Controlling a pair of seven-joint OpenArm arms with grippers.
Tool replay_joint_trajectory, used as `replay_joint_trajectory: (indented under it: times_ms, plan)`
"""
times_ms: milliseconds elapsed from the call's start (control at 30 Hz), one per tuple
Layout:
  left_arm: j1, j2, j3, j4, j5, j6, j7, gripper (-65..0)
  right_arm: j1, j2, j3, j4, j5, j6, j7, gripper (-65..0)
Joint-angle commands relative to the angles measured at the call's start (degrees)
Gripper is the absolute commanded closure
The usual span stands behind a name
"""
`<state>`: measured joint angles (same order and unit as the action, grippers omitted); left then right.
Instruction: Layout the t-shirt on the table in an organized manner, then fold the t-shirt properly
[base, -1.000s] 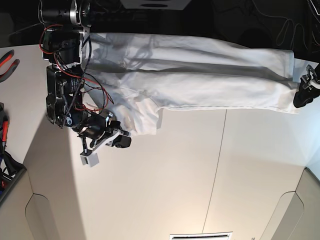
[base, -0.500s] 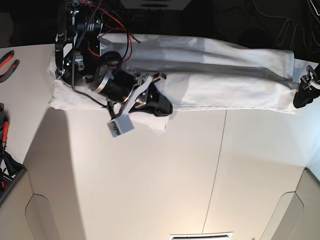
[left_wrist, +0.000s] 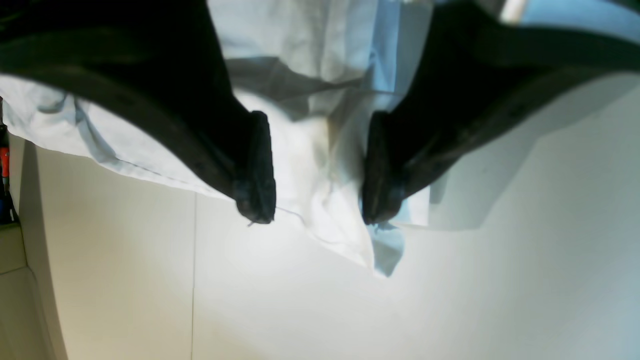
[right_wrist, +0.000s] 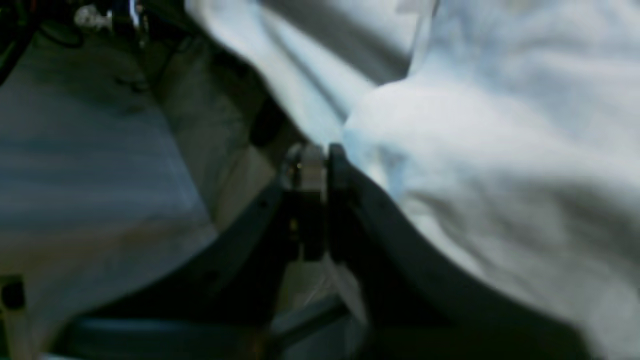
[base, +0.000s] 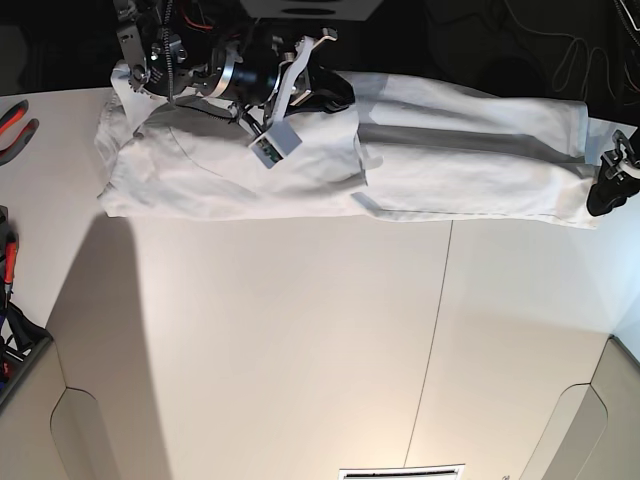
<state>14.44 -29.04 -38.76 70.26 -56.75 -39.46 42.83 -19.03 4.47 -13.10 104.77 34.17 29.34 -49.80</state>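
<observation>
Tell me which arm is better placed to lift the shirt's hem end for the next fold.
Left, most likely. The left tool stands open astride a corner of the t-shirt at that end, while the right tool hovers over the other half.

The right wrist view is blurred; the right gripper (right_wrist: 316, 165) tips' grip on cloth is unclear.

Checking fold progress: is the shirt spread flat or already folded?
Folded. The shirt lies as a long narrow band along the table's far edge, layers overlapping, with no sleeve sticking out.
</observation>
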Motion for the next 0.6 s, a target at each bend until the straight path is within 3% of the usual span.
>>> replay_joint_trajectory:
  times_ms: [0,33,67,233,333,433,500,567]
  plan:
    - [-0.3,-1.3,-0.5,1.0,-1.4,-0.5,-1.0,-31.8,0.3,0.0,-0.1,1.0,0.7,0.8,2.1,-16.2]
    - [-0.3,-1.3,-0.5,1.0,-1.4,-0.5,-1.0,-31.8,0.4,0.0,-0.1,1.0,0.8,1.2,3.6,-24.4]
    - [-0.3,-1.3,-0.5,1.0,-1.4,-0.5,-1.0,-31.8,0.5,-0.1,-0.1,1.1,0.8,1.7,4.9,-28.6]
    - [-0.3,-1.4,-0.7,1.1,-1.9,-0.5,-0.9,-31.7,1.9,-0.1,0.1,6.1,2.4,2.2,4.7,-28.8]
    - [-0.3,-0.7,-4.7,2.5,-8.9,-0.5,-0.8,-25.4,2.1,0.0,1.9,13.0,0.2,2.2,0.6,-19.2]
    - [-1.6,0.0,-10.6,5.7,-13.4,-0.5,0.3,-10.1,2.2,-0.1,5.2,17.3,0.2,2.1,0.4,0.0]
    - [-2.9,0.0,-13.7,8.2,-13.3,-0.5,2.6,0.0,2.2,-0.1,7.5,17.7,0.8,2.1,0.7,0.0]
    - [-3.5,-0.2,-16.0,10.0,-12.4,-0.5,5.4,0.0,2.1,0.0,9.2,17.3,0.8,2.1,0.7,0.0]
